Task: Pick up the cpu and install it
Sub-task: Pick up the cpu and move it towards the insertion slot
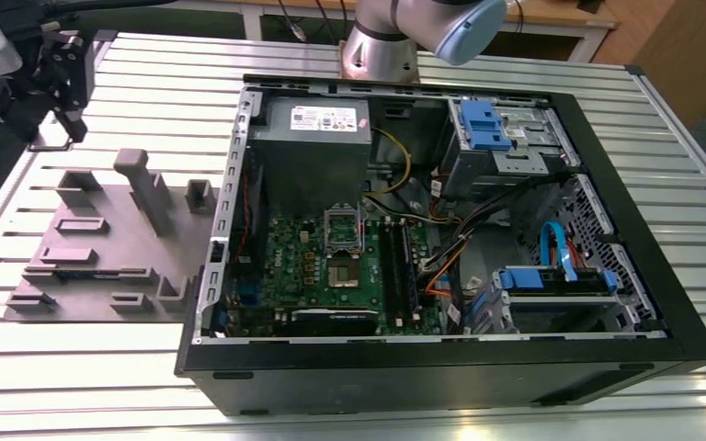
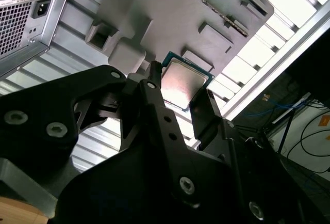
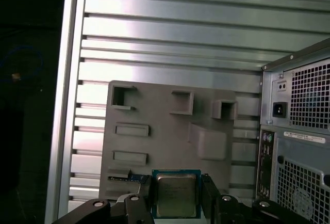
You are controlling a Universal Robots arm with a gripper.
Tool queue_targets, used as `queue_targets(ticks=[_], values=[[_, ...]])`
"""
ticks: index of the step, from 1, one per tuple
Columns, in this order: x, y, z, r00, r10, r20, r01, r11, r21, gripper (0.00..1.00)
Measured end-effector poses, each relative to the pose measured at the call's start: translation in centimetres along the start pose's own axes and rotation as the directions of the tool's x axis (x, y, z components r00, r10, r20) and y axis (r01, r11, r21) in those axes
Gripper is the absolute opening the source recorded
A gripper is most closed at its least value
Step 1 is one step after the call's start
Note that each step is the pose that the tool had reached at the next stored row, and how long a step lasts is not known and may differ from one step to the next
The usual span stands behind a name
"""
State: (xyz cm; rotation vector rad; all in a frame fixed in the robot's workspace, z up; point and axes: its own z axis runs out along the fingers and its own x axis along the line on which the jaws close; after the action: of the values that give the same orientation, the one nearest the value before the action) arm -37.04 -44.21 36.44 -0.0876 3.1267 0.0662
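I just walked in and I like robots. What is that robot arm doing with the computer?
The robot's gripper has a small square chip, the cpu, pinched between its two fingers. It holds the chip up by the grey tray on the metal table, outside the open black computer case. So the cpu is picked up but not yet put into the green board inside the case.
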Motion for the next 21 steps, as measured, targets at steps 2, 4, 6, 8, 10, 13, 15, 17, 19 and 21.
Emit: queue_targets(ticks=[2, 4, 6, 8, 10, 13, 15, 17, 19, 21], values=[[-0.23, -0.01, 0.01, 1.0, 0.0, 0.0, 0.0, 1.0, 0.0, 0.47], [-0.57, -0.03, 0.02, 1.0, 0.0, -0.0001, 0.0, 1.0, -0.0001, 0.47], [-0.93, -0.05, 0.03, 1.0, 0.0, -0.0006, 0.0, 1.0, -0.0001, 0.47], [-1.36, -0.08, 0.04, 1.0, 0.0, -0.0015, 0.0, 1.0, -0.0001, 0.47], [-1.86, -0.11, 0.06, 1.0, 0.0, -0.0025, 0.0, 1.0, -0.0002, 0.47], [-2.7, -0.15, 0.1, 1.0, 0.0, -0.0037, 0.0, 1.0, -0.0003, 0.47], [-3.28, -0.18, 0.11, 1.0, 0.0, -0.0049, 0.0, 1.0, -0.0002, 0.47], [-3.85, -0.22, 0.14, 1.0, 0.0, -0.0059, 0.0, 1.0, -0.0004, 0.47], [-4.39, -0.25, 0.17, 1.0, 0.0, -0.0068, 0.0, 1.0, -0.0004, 0.47], [-4.91, -0.28, 0.2, 1.0, 0.0, -0.0077, 0.0, 1.0, -0.0005, 0.47]])
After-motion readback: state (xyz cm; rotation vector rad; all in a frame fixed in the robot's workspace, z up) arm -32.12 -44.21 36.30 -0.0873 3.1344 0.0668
